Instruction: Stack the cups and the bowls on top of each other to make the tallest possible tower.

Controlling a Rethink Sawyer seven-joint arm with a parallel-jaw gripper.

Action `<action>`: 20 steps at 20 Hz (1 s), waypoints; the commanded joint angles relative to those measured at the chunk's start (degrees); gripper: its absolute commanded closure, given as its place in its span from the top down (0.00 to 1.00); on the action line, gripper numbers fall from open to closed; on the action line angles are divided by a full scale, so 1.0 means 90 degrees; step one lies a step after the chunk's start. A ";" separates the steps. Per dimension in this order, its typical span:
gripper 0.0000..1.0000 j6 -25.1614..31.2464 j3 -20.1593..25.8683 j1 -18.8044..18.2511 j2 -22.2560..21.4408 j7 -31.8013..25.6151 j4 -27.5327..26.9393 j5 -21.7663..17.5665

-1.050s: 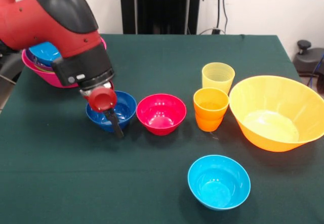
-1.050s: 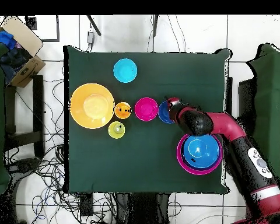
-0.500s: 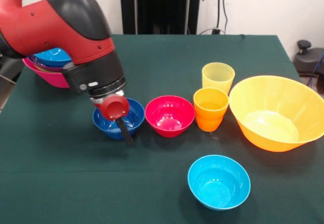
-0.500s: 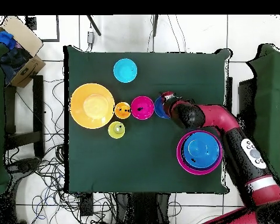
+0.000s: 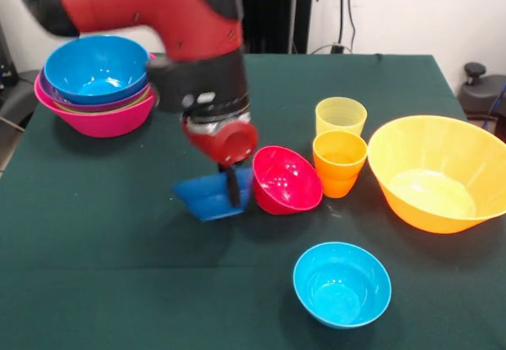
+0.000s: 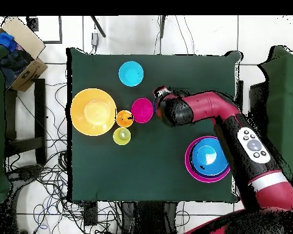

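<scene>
The jaws grip the tilted dark blue bowl [image 5: 212, 195] by its rim. This bowl touches the tipped red bowl [image 5: 286, 180], which presses the orange cup [image 5: 338, 163]. The tower [image 5: 96, 85] stands well apart.

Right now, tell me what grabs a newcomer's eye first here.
The red and black arm fills the table's middle, its gripper at a tipped dark blue bowl that presses against the tilted red bowl. The large orange bowl sits at one side, the pink-based tower at the opposite corner.
</scene>
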 commanded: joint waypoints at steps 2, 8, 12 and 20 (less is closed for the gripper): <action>1.00 0.0937 -0.0470 0.0299 -0.1192 0.1480 0.0056 0.0918; 1.00 0.1285 -0.0540 0.0214 -0.1250 0.1010 -0.0039 0.1387; 1.00 0.1755 -0.0319 0.0250 -0.1517 0.0330 -0.0422 0.1623; 1.00 0.2628 0.0044 0.0175 -0.1728 -0.0525 -0.1095 0.1769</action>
